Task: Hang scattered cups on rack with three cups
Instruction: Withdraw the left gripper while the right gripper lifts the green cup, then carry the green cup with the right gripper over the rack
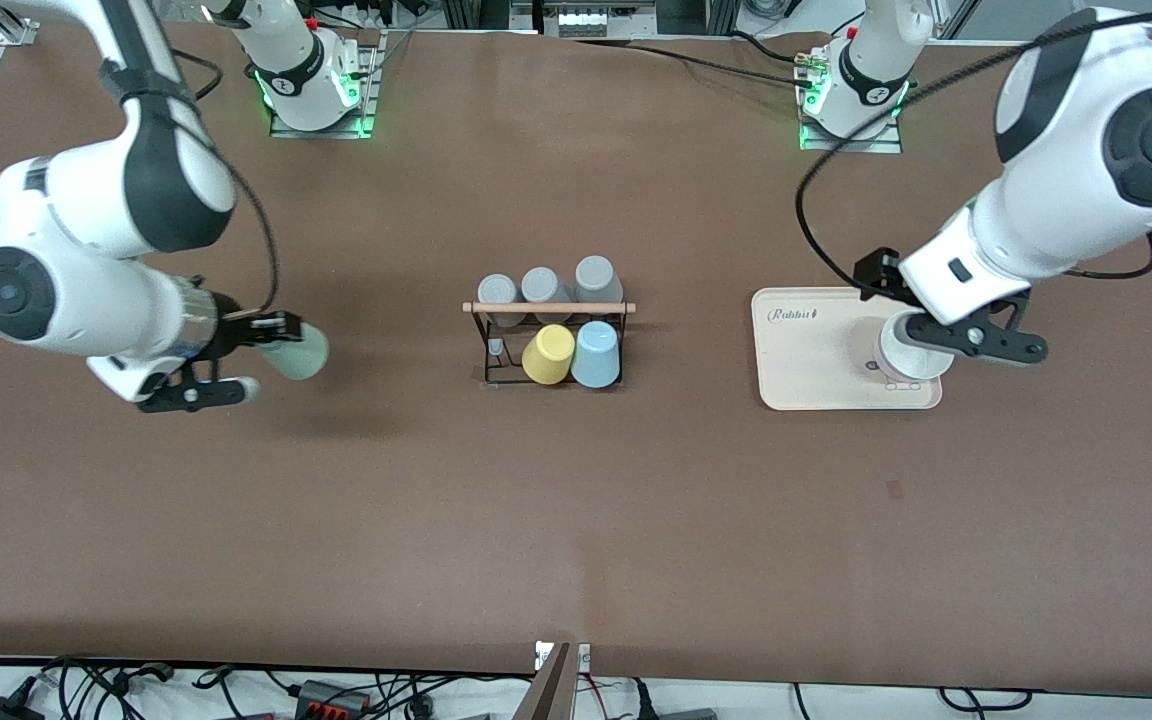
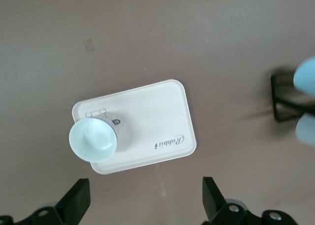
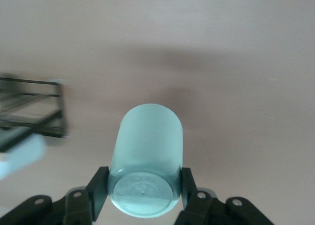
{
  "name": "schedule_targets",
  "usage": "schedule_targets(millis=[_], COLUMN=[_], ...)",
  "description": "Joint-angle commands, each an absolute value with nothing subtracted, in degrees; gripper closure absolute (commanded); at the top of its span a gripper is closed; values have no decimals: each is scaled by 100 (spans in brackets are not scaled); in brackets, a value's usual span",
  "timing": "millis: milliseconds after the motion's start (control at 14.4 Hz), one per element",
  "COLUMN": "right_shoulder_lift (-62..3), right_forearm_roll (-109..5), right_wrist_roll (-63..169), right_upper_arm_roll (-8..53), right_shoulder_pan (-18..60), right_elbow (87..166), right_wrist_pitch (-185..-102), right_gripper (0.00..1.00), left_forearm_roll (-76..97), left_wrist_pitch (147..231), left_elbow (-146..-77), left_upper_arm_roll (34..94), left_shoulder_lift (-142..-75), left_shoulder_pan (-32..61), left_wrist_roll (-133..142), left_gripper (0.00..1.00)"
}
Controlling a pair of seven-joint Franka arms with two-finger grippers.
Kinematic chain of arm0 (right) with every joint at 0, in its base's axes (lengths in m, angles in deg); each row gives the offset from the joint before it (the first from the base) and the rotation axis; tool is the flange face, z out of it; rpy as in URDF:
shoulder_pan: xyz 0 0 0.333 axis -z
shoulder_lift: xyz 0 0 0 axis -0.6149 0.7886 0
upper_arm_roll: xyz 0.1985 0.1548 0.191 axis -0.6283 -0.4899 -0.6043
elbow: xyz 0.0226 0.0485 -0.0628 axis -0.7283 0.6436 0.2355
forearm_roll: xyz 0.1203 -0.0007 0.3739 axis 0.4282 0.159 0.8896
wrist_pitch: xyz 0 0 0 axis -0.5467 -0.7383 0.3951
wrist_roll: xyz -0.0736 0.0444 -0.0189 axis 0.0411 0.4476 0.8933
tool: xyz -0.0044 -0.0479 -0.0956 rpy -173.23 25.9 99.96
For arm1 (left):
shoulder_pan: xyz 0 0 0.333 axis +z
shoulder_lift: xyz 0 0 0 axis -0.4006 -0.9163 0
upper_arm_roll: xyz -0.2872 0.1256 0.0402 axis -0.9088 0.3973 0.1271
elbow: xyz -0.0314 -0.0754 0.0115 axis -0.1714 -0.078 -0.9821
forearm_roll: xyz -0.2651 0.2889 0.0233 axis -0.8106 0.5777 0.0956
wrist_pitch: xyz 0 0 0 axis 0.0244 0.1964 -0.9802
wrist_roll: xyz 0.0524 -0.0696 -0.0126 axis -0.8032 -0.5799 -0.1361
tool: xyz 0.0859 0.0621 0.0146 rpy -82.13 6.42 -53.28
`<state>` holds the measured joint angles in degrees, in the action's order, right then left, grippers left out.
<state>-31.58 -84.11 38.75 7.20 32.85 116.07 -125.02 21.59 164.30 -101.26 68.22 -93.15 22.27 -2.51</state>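
Observation:
My right gripper (image 1: 261, 352) is shut on the pale sage green cup (image 1: 298, 350) and holds it on its side above the table, toward the right arm's end, apart from the rack. In the right wrist view the fingers (image 3: 101, 185) clamp the cup (image 3: 147, 141) near its base. The black wire rack (image 1: 548, 340) with a wooden dowel stands mid-table. The light blue cup (image 1: 596, 353) hangs on it beside a yellow cup (image 1: 548, 354). My left gripper (image 1: 981, 340) is open and empty over a tray; its fingers (image 2: 78, 200) stand wide apart.
Three grey cups (image 1: 544, 286) hang on the rack's row farther from the front camera. A cream tray (image 1: 806, 380) lies toward the left arm's end, with a whitish cup (image 2: 93, 139) upright on it. The rack's edge (image 2: 283, 99) shows in the left wrist view.

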Motion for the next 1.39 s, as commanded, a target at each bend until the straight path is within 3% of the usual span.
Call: schedule_targets(millis=[0, 904, 1322], right_shoulder_lift=[-2997, -1900, -1714], right_forearm_roll=[-8161, -7774, -7941], right_wrist_roll=[3207, 1686, 1658], right_upper_arm_roll=[752, 752, 761], right_shoulder_pan=[2602, 1721, 1519], right_elbow=[11088, 9875, 9829], right_wrist_pitch=[-12409, -12761, -12726], right_gripper=[99, 99, 99], left_forearm_roll=[2072, 2072, 2072], left_wrist_pitch=[16825, 16843, 16843], left_elbow=[-11044, -11054, -11054], left_upper_arm_roll=[6744, 6735, 6709], left_shoulder_lift=[-8613, -8595, -8595], left_shoulder_pan=[2625, 2625, 2616], left_wrist_roll=[-1135, -1126, -1126], left_gripper=[0, 0, 0])
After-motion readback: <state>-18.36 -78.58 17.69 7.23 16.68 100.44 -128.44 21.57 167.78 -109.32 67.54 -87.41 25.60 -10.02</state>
